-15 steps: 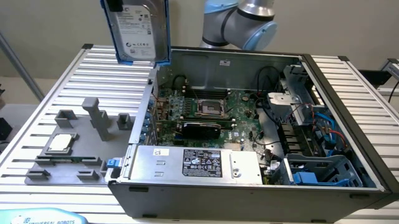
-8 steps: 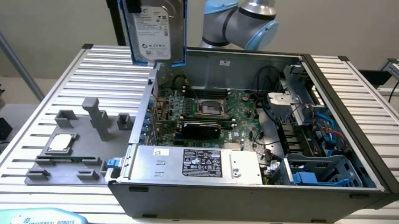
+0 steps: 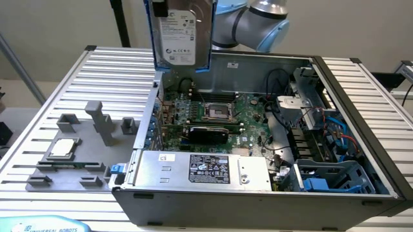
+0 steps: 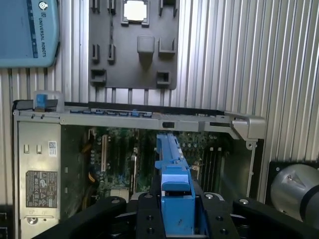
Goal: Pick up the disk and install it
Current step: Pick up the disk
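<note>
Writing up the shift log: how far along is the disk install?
Done: the disk is picked up, clamped in the gripper. In hand: it hangs upright above the open computer case. Left: installing it; it sits in no bay yet.

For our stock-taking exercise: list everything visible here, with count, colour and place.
disk: one, silver-grey, blue rails, held above the case
computer case: one, dark grey, open, on the table
motherboard: one, green, inside the case
power supply: one, silver, inside the case
drive cage: one, blue, inside the case
fixture tray: one, grey, on the table
chip: one, silver, on the fixture tray
labelled device: one, light blue, table edge
table: one, silver, ribbed
arm: one, silver and blue, behind the case
gripper: one, black, shut on the disk
</note>
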Robot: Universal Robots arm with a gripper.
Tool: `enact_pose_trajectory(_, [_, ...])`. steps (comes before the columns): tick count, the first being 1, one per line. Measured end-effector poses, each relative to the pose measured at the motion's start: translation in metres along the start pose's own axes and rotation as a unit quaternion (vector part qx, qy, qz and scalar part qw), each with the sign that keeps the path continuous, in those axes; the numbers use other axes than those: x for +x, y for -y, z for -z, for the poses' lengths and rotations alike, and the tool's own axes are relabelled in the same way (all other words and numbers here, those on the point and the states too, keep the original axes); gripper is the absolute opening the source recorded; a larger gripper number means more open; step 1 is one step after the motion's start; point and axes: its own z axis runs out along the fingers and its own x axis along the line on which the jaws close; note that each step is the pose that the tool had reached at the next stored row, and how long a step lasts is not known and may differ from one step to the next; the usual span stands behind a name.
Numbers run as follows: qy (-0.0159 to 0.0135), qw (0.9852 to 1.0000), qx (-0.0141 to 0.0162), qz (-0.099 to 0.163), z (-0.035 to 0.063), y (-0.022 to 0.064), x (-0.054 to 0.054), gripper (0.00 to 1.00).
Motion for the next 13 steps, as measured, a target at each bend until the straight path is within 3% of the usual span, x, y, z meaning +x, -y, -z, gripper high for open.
enact_pose_trajectory(13, [-0.0001, 1.0000, 0.0004, 0.000, -0.0020, 0.0561, 0.021, 0.33])
